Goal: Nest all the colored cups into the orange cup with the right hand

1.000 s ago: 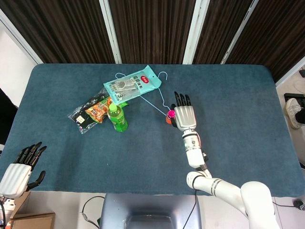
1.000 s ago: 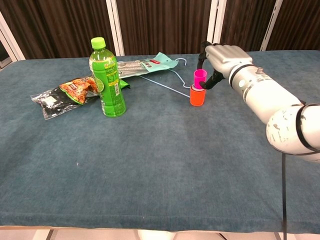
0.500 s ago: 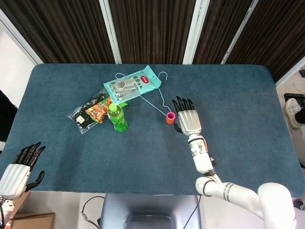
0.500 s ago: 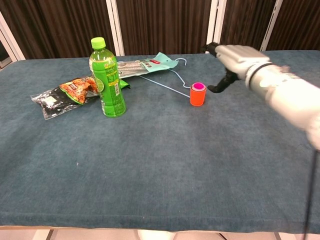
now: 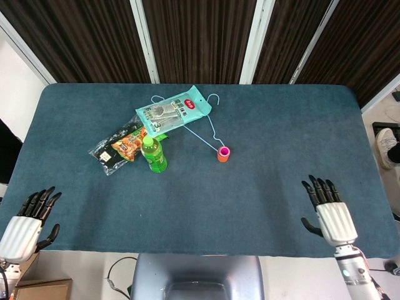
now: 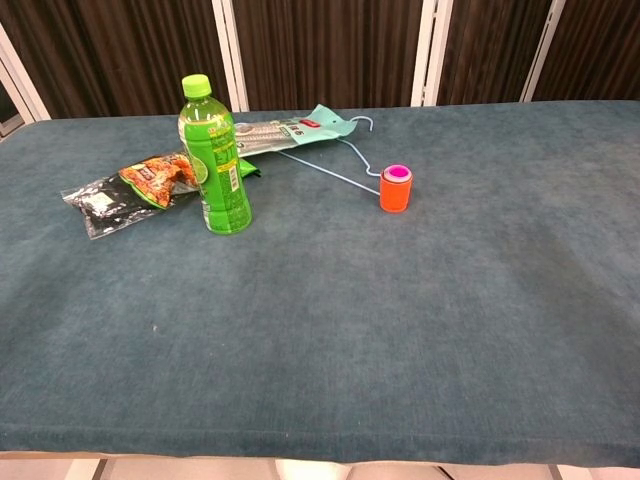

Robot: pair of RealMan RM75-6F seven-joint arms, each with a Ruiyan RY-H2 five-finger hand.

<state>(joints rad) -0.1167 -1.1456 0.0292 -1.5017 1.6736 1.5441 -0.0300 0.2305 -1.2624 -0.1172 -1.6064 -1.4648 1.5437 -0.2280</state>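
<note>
An orange cup (image 5: pixel 223 155) (image 6: pixel 395 191) stands upright near the middle of the table, with a pink cup (image 5: pixel 224 151) (image 6: pixel 398 174) nested inside so only its rim shows. My right hand (image 5: pixel 331 212) lies at the front right edge of the table, fingers spread, holding nothing, far from the cups. At the front left corner my left hand (image 5: pixel 25 222) rests open and empty. Neither hand appears in the chest view.
A green bottle (image 5: pixel 153 154) (image 6: pixel 213 156) stands left of the cups. Beside it lie a snack bag (image 5: pixel 117 147) (image 6: pixel 135 186), a teal packet (image 5: pixel 172 112) (image 6: pixel 290 129) and a light blue wire hanger (image 5: pixel 209 128) (image 6: pixel 335 165) reaching close to the orange cup.
My right hand let go of the pink cup, which dropped fully into the orange cup. The hand then drew back to the front right edge. The left hand stayed put.
</note>
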